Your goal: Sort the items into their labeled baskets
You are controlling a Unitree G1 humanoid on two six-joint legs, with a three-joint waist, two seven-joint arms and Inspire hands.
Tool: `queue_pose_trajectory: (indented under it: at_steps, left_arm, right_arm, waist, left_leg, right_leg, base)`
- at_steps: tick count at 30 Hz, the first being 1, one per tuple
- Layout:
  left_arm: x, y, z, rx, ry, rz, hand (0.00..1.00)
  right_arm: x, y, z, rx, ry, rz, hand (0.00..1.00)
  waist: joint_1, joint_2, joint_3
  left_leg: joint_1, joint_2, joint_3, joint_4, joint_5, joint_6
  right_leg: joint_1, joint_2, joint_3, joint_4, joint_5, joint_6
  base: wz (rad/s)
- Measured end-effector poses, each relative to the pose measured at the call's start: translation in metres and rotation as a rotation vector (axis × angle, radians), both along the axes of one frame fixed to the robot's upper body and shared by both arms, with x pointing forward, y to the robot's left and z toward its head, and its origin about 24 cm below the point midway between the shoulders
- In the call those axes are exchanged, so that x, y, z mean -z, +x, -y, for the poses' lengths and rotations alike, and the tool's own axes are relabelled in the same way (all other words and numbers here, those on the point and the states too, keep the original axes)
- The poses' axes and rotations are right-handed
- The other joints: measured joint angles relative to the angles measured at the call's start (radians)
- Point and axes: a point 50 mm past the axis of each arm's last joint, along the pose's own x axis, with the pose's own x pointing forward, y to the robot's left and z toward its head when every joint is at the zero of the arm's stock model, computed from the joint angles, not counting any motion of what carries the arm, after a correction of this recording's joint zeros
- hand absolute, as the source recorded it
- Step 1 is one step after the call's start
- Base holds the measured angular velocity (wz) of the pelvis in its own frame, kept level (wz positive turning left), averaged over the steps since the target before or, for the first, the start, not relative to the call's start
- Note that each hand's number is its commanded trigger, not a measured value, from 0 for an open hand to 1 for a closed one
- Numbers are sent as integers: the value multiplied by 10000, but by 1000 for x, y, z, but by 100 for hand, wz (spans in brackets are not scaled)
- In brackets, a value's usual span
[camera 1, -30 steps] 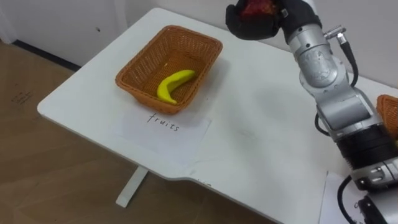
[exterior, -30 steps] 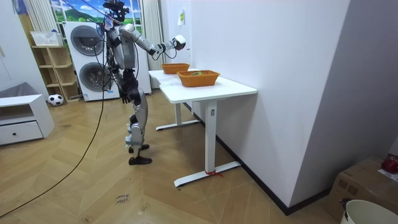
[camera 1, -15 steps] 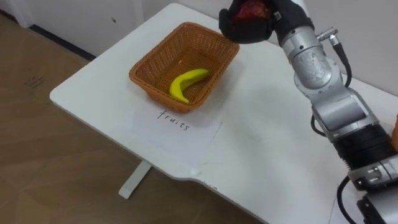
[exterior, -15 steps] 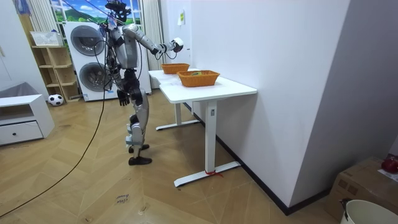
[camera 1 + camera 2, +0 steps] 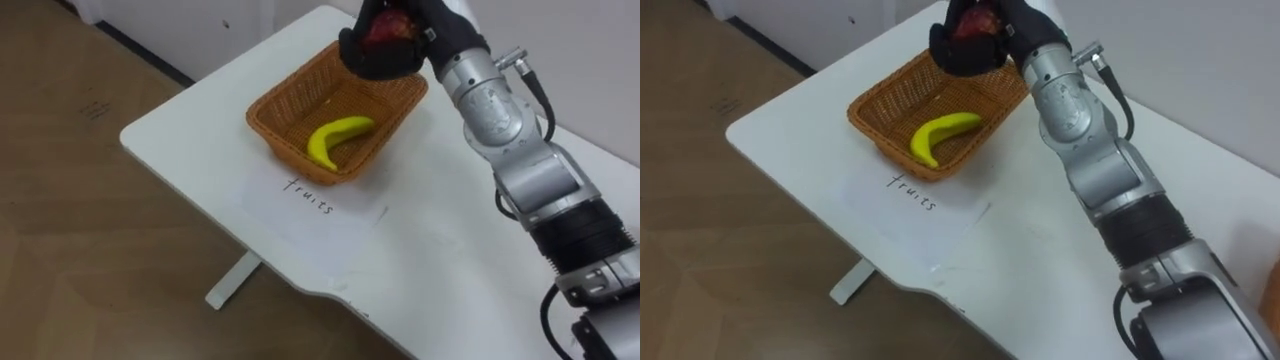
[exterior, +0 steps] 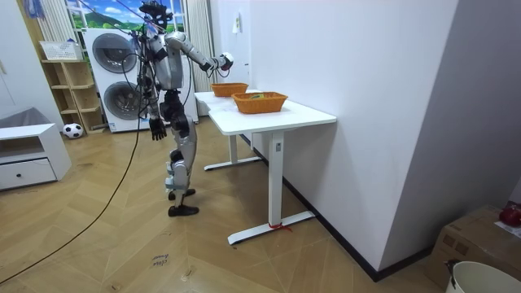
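Observation:
My right hand [image 5: 392, 52] is shut on a red fruit [image 5: 386, 24] and hovers over the far rim of the woven fruit basket [image 5: 268, 118]. In the right eye view the same hand [image 5: 985, 45] holds the red fruit [image 5: 973, 22] above the basket [image 5: 868, 118]. A yellow banana [image 5: 338, 135] lies inside the basket. A paper label [image 5: 312, 202] lies on the white table [image 5: 450, 260] just in front of it. In the room view I stand at the table's end, right hand [image 6: 221, 59] raised, left hand [image 6: 155, 129] hanging open by my hip.
A second woven basket [image 6: 259, 102] stands nearer the room camera on the same table. The table's rounded corner and edge [image 5: 140, 150] are close to the fruit basket's left. Washing machines [image 6: 114, 77], a shelf and a low white cabinet [image 6: 28, 159] stand beyond.
My right hand has carried the red fruit leftwards, from beside the basket to above its far rim. The eye views have shifted too. My left arm has swung slightly at my side.

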Motion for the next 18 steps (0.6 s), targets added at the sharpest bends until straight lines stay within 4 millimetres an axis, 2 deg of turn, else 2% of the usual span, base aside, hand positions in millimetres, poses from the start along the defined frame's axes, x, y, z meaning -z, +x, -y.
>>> queue_pose_trajectory:
  at_steps: [1,4,18]
  left_arm:
    - [0,-1,0,-3,1,-32,0]
    - [0,-2,-1,-8,19,-73,0]
    - [0,-2,-3,-181,-345,-81,0]
  right_arm:
    - [3,0,-2,-31,-100,-53,100]
    - [5,-1,-4,-79,-142,-121,100]
    - [18,-1,-13,-330,-724,-498,100]
  waist:
    - [27,-13,2]
    - [112,-63,93]
    - [337,-73,88]
  left_leg:
    - [6,-6,-46,0,0,0]
    - [-8,-4,-93,1,0,0]
    - [10,8,99,3,0,0]
  right_leg:
    - [20,-5,-19,2,-5,8]
    - [20,-2,-74,8,-9,13]
    - [2,-1,64,-7,-9,13]
  base:
    - [10]
    - [5]
    - [-2]
